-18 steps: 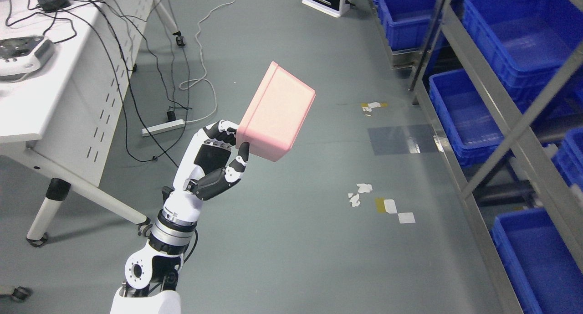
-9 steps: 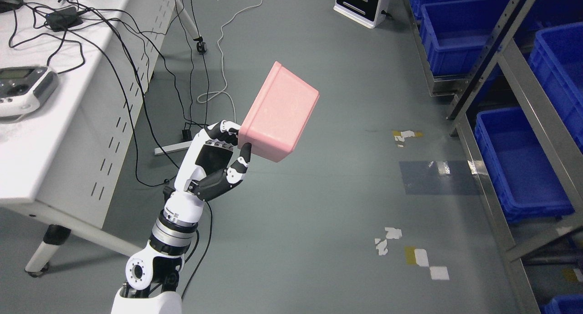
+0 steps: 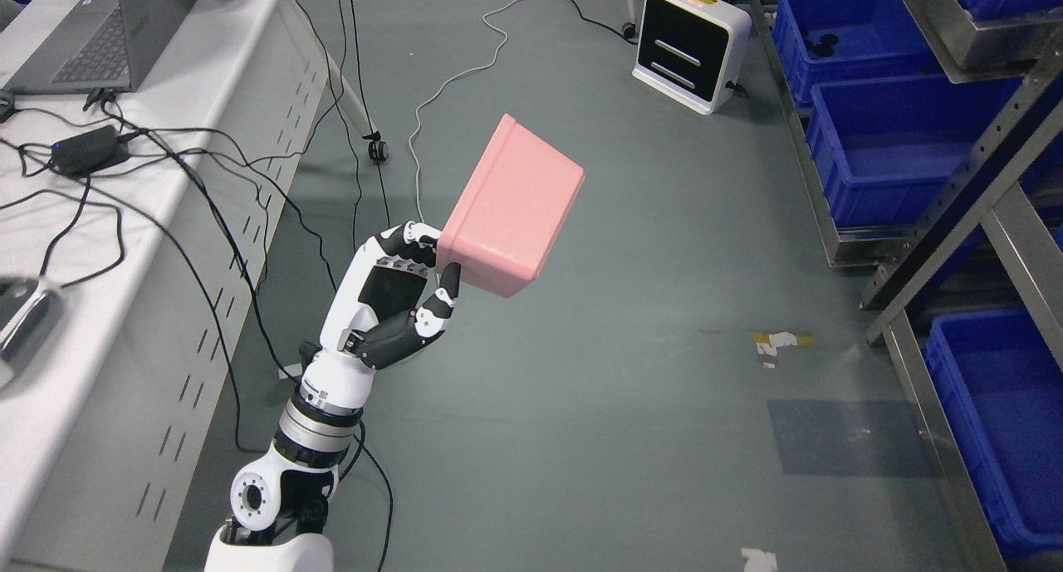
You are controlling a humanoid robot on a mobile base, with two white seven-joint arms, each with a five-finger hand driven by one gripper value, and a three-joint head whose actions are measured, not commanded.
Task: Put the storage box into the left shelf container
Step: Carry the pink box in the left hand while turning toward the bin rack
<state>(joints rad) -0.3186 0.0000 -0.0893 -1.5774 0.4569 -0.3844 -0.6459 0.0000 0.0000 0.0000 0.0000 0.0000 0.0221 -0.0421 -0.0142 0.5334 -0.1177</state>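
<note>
While the left hand [image 3: 399, 294] pinched the pink box [image 3: 511, 215] by its lower corner, aloft over bare floor, well short of the shelf bins [image 3: 905, 140], it looked light, rigid, slippery.

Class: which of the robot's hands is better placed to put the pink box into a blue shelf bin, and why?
Left. The left hand already grips the pink box above the floor; no right hand shows. The blue bins sit far right.

open grey floor [image 3: 631, 373] ahead, white table [image 3: 124, 248] left (cables [image 3: 208, 207] dangling), shelf posts [image 3: 955, 215] right
</note>
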